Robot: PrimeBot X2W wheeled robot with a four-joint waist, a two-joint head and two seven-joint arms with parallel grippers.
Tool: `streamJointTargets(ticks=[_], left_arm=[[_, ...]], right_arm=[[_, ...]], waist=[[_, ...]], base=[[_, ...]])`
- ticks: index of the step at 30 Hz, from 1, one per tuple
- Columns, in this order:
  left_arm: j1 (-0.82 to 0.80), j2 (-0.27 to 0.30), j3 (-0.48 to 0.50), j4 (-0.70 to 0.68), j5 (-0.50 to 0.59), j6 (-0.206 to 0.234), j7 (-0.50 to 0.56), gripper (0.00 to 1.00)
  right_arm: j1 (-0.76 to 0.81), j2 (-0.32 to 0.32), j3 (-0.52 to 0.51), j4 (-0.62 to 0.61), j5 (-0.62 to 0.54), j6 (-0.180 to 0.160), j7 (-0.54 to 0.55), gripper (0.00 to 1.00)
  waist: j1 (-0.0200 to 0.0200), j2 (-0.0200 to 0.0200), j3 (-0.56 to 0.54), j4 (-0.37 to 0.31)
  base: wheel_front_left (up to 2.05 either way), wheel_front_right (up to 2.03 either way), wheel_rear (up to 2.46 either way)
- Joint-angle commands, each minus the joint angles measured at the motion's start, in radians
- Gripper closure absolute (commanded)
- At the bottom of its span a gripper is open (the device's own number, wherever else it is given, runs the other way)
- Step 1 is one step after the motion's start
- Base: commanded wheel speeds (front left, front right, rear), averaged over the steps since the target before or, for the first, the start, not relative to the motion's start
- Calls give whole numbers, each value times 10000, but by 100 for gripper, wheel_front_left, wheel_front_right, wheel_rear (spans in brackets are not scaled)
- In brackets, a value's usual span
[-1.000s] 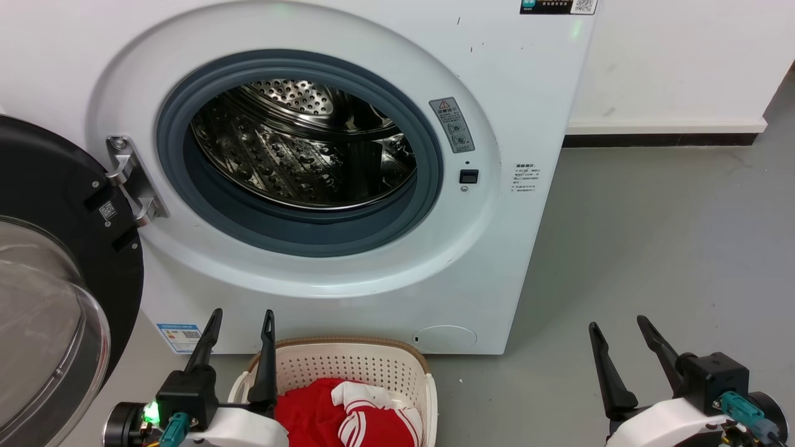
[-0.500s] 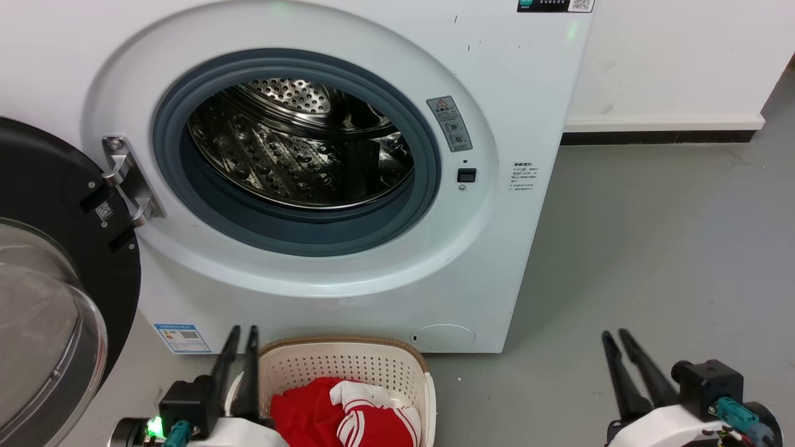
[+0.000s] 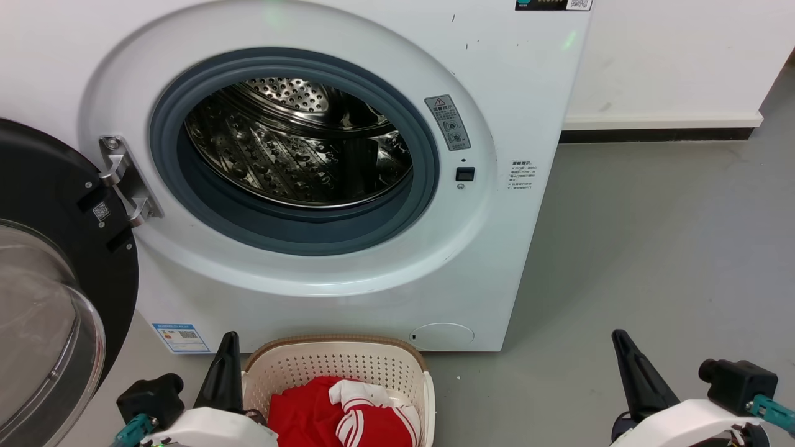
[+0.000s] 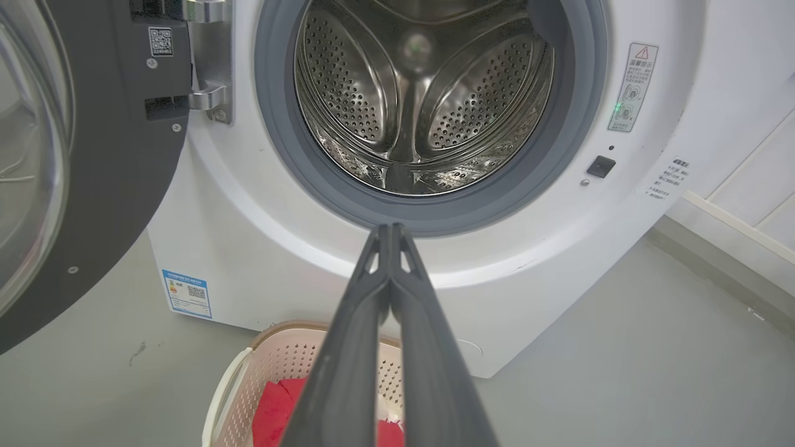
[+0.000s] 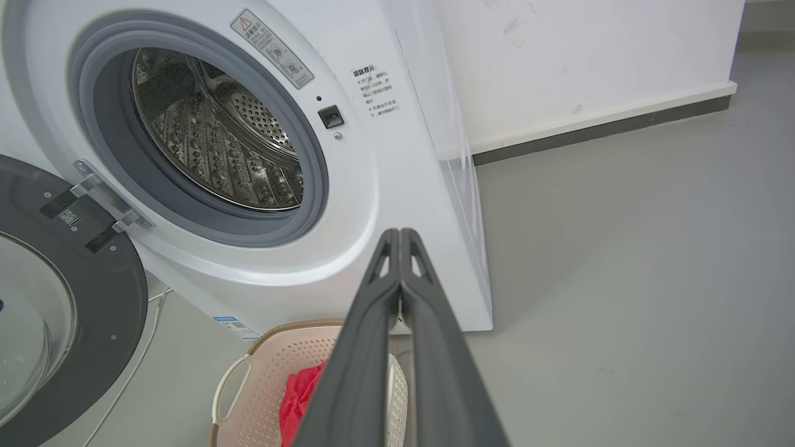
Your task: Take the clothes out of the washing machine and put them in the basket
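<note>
The white washing machine [image 3: 323, 273] [image 4: 528, 261] [image 5: 385, 186] stands with its door swung open and its steel drum [image 3: 298, 143] [image 4: 422, 99] holding no clothes. On the floor before it sits the cream basket [image 3: 335, 363] [image 4: 273, 366] [image 5: 261, 385]. Inside lie the clothes [image 3: 338, 413] [image 4: 273, 410] [image 5: 298, 397]: a plain red garment and a red one with white stripes. My left gripper [image 3: 228, 340] [image 4: 391, 231] is shut and holds nothing, just left of the basket. My right gripper [image 3: 620, 338] [image 5: 399, 234] is shut and holds nothing, over the floor to the right.
The black-rimmed glass door [image 3: 49, 298] [image 4: 62, 155] [image 5: 56, 310] hangs open at the left, close to my left arm. Grey floor [image 3: 652, 248] spreads to the right of the machine, up to a white wall with a dark skirting [image 3: 658, 136].
Both grippers have closed from open to shut and drawn back toward the bottom edge. The head camera has shifted slightly.
</note>
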Motion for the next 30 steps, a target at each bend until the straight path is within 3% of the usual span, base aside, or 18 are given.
streamJointTargets(ticks=[1,9,30], left_arm=[[-338,23,72,-105,-333,-41,51,100],[-524,-37,273,66,-2041,-198,406,100],[-903,-159,680,424,-5312,-510,1110,100]], right_arm=[[-371,-82,-36,-83,365,-1,16,100],[-623,-159,-107,217,2168,-1,64,100],[-1117,-240,-329,791,5567,-2,224,100]], waist=[[0,-1,2,-2],[0,-1,27,-28],[0,-1,84,-85]], base=[[0,0,0],[0,0,0],[0,0,0]])
